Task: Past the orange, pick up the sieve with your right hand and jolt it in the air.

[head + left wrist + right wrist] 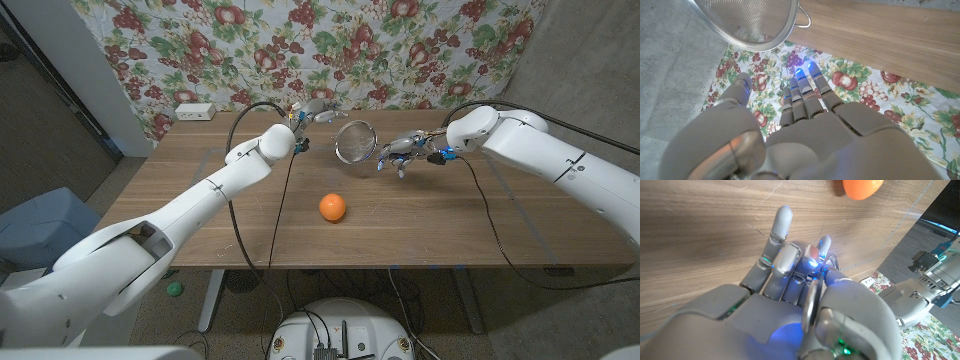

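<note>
As seen from the head view, my right hand holds the sieve by its handle above the far half of the surface, the mesh bowl tilted on edge and lifted clear of the wood. The orange lies nearer to me, well apart from the sieve, so the lift takes place past it as asked. My left hand reaches toward the far edge, near the flowered cloth, just beside the sieve's rim but apart from it.

From the left wrist view, the left hand has its fingers extended and slightly apart, holding nothing. The sieve bowl hangs beyond the fingertips; no contents are visible through its mesh, so I judge it empty.

From the right wrist view, the right hand has its fingers curled in around a thin metal handle, with the orange resting on the wood beyond.

I judge the step in hand to be opening my left hand and drawing it away from the sieve, while the right keeps still. To do the jolt well I would keep the grip firm on the thin handle, make short sharp strokes, and stay high enough that the rim strikes neither the surface nor the left hand.
</note>
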`<state>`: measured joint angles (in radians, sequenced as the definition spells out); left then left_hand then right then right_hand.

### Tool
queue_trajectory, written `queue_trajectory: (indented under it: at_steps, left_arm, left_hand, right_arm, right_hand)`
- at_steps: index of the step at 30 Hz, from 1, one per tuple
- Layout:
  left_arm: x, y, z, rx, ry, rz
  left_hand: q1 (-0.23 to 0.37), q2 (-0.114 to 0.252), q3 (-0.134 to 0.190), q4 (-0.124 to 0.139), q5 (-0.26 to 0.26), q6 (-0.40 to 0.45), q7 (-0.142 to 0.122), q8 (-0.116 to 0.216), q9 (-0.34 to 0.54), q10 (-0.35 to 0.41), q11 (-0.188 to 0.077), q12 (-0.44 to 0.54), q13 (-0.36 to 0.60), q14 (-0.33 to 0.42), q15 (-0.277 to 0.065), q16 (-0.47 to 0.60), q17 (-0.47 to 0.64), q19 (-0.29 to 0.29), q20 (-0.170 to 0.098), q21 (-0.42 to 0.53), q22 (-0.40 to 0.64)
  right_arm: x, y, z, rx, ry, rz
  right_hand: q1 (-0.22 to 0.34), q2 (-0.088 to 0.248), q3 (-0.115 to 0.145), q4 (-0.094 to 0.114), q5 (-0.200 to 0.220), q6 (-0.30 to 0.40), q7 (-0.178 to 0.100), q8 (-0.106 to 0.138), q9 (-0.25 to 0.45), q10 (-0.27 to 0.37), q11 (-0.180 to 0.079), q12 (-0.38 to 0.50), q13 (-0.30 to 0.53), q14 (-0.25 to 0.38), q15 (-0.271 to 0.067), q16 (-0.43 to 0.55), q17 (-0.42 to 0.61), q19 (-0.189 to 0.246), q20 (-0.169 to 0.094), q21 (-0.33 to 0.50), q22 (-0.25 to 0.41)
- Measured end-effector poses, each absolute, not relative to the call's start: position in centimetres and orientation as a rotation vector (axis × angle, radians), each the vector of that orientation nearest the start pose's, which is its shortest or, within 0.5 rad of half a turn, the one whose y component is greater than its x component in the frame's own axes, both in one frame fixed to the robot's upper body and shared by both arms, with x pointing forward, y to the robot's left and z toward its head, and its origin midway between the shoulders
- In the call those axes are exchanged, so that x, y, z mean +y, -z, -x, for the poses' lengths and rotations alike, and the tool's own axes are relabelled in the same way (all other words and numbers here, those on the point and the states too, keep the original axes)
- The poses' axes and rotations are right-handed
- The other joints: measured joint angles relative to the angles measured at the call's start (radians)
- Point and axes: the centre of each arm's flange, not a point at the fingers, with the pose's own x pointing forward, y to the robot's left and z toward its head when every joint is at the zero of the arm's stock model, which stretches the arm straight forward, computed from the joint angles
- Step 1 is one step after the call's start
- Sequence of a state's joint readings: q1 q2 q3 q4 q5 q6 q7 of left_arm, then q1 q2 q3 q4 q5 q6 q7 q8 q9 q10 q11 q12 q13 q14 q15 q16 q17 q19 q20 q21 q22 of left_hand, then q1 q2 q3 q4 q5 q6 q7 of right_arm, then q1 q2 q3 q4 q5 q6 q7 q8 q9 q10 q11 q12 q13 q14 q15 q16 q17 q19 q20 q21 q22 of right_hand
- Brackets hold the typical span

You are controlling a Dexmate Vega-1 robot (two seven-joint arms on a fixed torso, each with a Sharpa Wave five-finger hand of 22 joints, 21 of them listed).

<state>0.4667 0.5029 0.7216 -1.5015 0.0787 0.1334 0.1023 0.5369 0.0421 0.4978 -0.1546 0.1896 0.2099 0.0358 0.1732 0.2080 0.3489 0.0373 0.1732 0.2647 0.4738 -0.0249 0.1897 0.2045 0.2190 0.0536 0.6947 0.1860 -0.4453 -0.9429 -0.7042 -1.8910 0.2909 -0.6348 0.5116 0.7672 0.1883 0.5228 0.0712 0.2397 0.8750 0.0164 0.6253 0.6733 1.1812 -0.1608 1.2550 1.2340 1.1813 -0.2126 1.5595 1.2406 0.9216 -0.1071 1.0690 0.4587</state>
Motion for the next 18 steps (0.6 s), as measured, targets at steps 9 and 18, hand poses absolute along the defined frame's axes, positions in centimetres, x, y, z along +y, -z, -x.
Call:
queue_trajectory:
  at_steps: [9,18]
  left_arm:
    - [13.7,-11.5,-63.1,-0.780,0.126,-0.790]
    - [14.5,-11.9,-62.3,-0.826,0.090,-0.729]
  left_hand:
    - [-0.010,0.000,-0.008,0.000,0.000,-0.015,-0.016,0.000,-0.007,-0.030,0.006,0.000,-0.009,-0.028,0.007,0.000,-0.002,-0.013,0.000,-0.008,0.000]
    - [-0.016,0.005,-0.008,0.000,0.000,-0.015,-0.016,0.005,-0.008,-0.030,0.006,0.002,-0.013,-0.027,0.007,0.000,-0.005,-0.013,0.000,-0.015,0.000]
  right_arm:
    - [-22.4,-7.0,-58.5,-0.058,-0.567,0.949]
    - [-23.4,-6.7,-58.7,-0.051,-0.550,0.925]
  right_hand:
    - [0.000,0.000,0.006,0.006,0.000,-0.006,0.006,0.012,0.029,-0.004,-0.004,0.022,0.000,0.002,-0.002,0.000,0.000,-0.007,-0.015,0.019,0.008]
    - [0.000,0.000,0.009,0.009,0.000,-0.007,0.007,0.019,0.031,-0.008,-0.007,0.037,0.000,0.011,0.000,0.000,0.000,-0.007,-0.015,0.029,0.000]
